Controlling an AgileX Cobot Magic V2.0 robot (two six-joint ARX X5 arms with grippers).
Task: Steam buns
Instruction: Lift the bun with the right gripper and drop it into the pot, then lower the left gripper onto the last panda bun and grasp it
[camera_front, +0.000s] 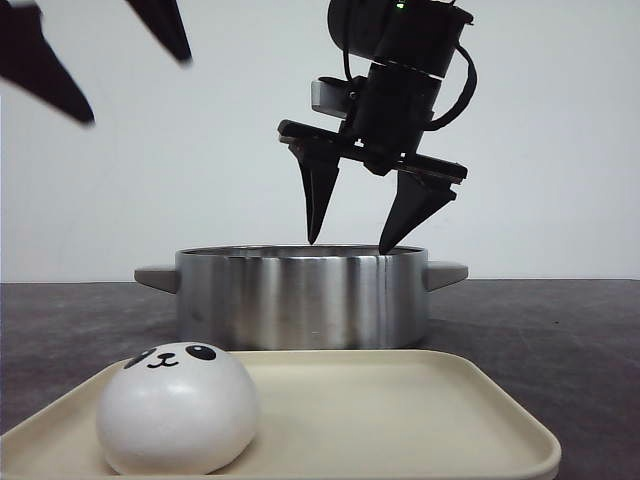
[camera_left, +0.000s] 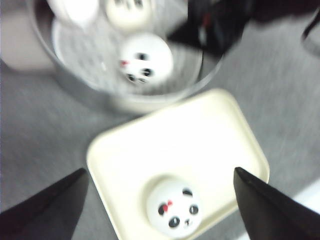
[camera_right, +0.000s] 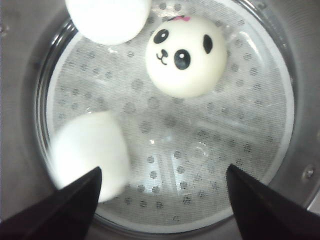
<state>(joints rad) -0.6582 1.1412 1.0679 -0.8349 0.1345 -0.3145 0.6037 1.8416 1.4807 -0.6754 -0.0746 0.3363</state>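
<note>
One white panda-faced bun (camera_front: 178, 407) (camera_left: 173, 208) lies on the cream tray (camera_front: 400, 410) (camera_left: 200, 140) in front. Three more buns sit inside the steel pot (camera_front: 302, 298) on its perforated steamer plate (camera_right: 200, 150): one face-up (camera_right: 186, 54), one at the rim (camera_right: 107, 17), one blurred (camera_right: 91, 152) near my right gripper's finger. My right gripper (camera_front: 348, 245) (camera_right: 162, 200) hangs open just above the pot's rim with nothing between its fingers. High over the tray, my left gripper (camera_front: 105, 70) (camera_left: 160, 200) is open and empty, with the tray's bun below it.
The pot has two grey side handles (camera_front: 155, 276) (camera_front: 446, 271) and stands on a dark grey table (camera_front: 560, 340) behind the tray. A white wall is behind everything. The right arm's black body (camera_left: 215, 22) shows over the pot in the left wrist view.
</note>
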